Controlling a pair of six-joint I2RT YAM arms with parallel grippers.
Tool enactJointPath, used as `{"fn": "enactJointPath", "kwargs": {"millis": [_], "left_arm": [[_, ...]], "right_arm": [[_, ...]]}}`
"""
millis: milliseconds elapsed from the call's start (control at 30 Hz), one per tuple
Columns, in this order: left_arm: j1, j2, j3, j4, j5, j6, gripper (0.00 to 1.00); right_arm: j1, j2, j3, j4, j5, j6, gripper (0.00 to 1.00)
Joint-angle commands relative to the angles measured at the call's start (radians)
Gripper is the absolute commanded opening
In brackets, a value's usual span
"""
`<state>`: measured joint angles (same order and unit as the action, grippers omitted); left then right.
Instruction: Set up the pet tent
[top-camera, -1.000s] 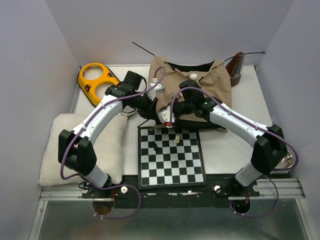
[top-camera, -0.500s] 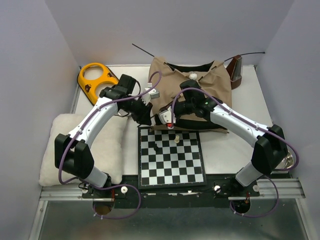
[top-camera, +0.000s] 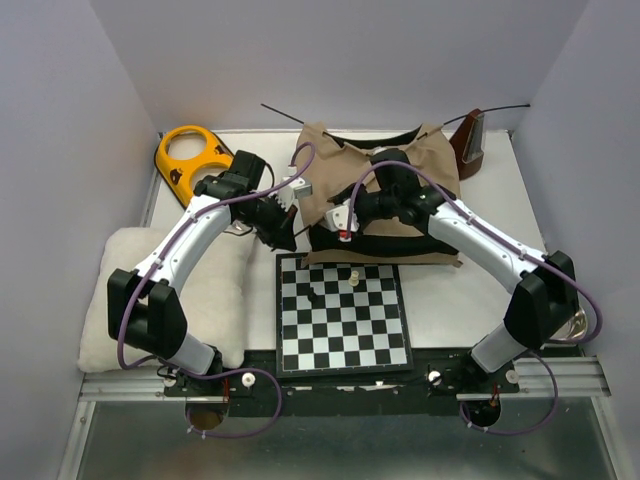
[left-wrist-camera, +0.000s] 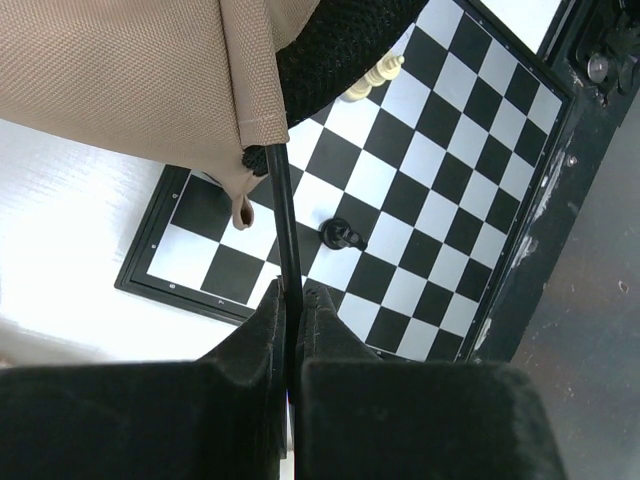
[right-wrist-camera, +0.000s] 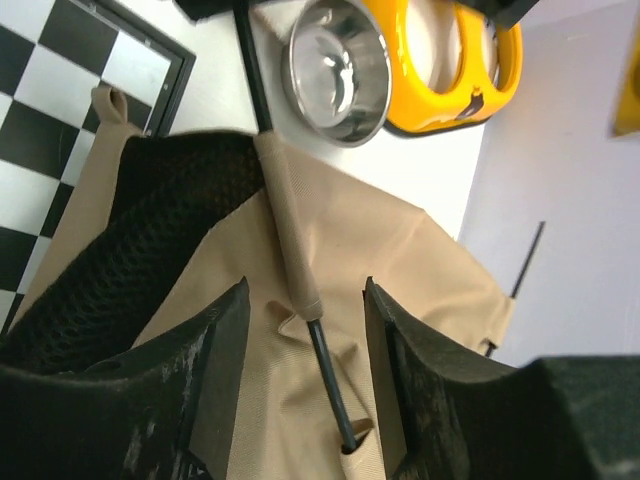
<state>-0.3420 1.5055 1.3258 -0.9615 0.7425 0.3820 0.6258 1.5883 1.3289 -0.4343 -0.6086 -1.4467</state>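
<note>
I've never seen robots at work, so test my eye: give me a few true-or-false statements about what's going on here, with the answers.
1. The left gripper is shut on a thin black pole. True.
2. The right gripper is clamped on the pet tent. False: its fingers are open, astride a pole sleeve.
3. The chessboard is bare. False: a black piece and a white piece stand on it.
4. A fluffy white cushion lies left of the chessboard. True.
</note>
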Motion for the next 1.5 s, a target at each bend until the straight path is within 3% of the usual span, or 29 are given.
{"fn": "enactJointPath", "kwargs": {"millis": [0, 133, 167, 267, 333, 400, 533, 900, 1067, 1267, 1467], "left_arm": [[-0.008, 0.009, 0.024, 0.125, 0.095, 0.006, 0.0], [-0.008, 0.002, 0.0, 0.187, 0.101, -0.038, 0.0], [-0.008, -0.004, -0.005, 0.201, 0.101, -0.048, 0.0], [-0.008, -0.007, -0.016, 0.228, 0.11, -0.077, 0.0], [-0.008, -0.011, -0.02, 0.247, 0.116, -0.092, 0.0], [-0.009, -0.014, -0.02, 0.251, 0.121, -0.1, 0.0], [-0.012, 0.004, 0.001, 0.211, 0.118, -0.068, 0.0], [-0.054, 0.032, 0.038, 0.199, 0.118, -0.081, 0.0], [-0.055, 0.038, 0.047, 0.184, 0.12, -0.071, 0.0], [-0.057, 0.048, 0.061, 0.167, 0.13, -0.061, 0.0], [-0.061, 0.052, 0.064, 0.164, 0.132, -0.061, 0.0]], "right_arm": [[0.015, -0.027, 0.09, -0.087, -0.089, 0.095, 0.58], [0.017, -0.047, 0.133, -0.031, -0.149, 0.461, 0.57], [0.017, -0.047, 0.138, -0.011, -0.129, 0.63, 0.57], [0.017, -0.065, 0.129, 0.005, -0.08, 0.906, 0.57], [0.017, -0.1, 0.078, 0.041, -0.089, 1.046, 0.57], [0.02, -0.146, 0.008, 0.11, -0.132, 1.083, 0.58], [0.029, -0.212, -0.123, 0.255, -0.128, 0.895, 0.6], [0.103, -0.094, -0.04, 0.126, -0.134, 0.28, 0.5], [0.117, -0.05, -0.037, 0.086, -0.105, 0.163, 0.47], [0.127, -0.004, -0.025, 0.089, -0.066, 0.114, 0.46], [0.133, 0.025, -0.005, 0.104, -0.037, 0.089, 0.38]]}}
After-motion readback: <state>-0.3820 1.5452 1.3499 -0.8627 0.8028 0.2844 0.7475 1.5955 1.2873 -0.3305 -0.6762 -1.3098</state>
